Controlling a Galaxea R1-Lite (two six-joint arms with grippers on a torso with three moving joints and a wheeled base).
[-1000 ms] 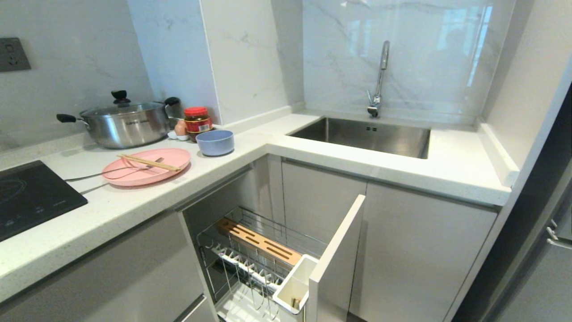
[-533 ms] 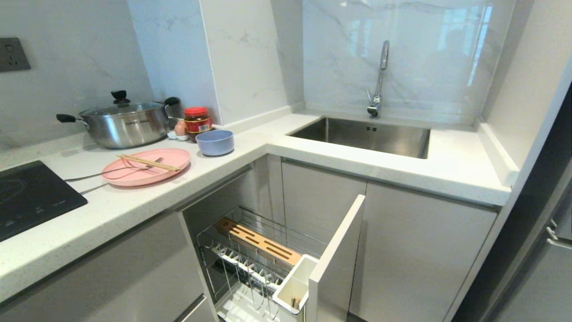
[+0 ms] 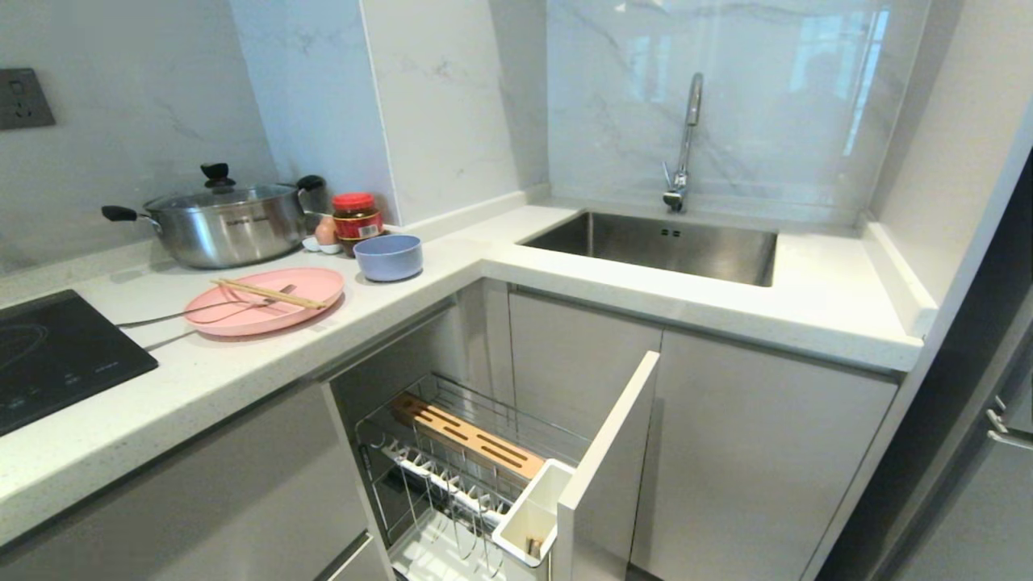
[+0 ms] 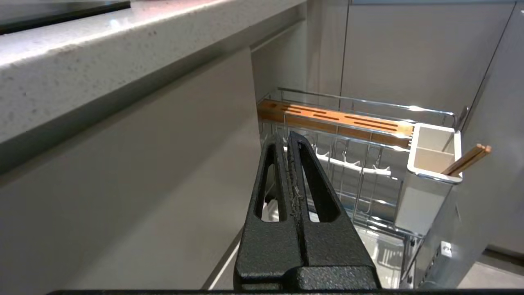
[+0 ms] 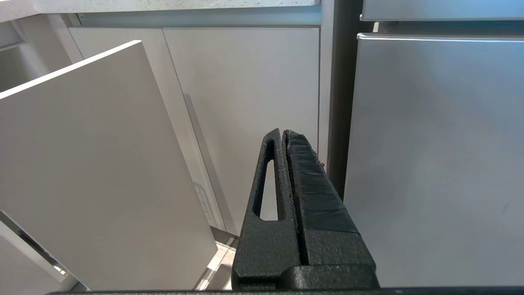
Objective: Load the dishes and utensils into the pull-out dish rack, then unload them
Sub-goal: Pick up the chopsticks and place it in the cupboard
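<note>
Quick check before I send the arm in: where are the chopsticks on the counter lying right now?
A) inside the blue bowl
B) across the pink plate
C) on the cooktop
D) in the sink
B: in the head view the chopsticks lie across the pink plate, and the blue bowl stands apart beside it.

Plate [image 3: 265,311]: matte pink. Bowl [image 3: 388,257]: pale blue. Chopsticks [image 3: 268,294]: light wood. Rack [image 3: 452,476]: chrome wire, tan slotted board [image 3: 468,436], white cup [image 3: 533,510]. Tabletop [image 3: 242,363]: white, speckled. Jar [image 3: 356,218]: red lid. Tools [image 4: 290,143]: textured black.
</note>
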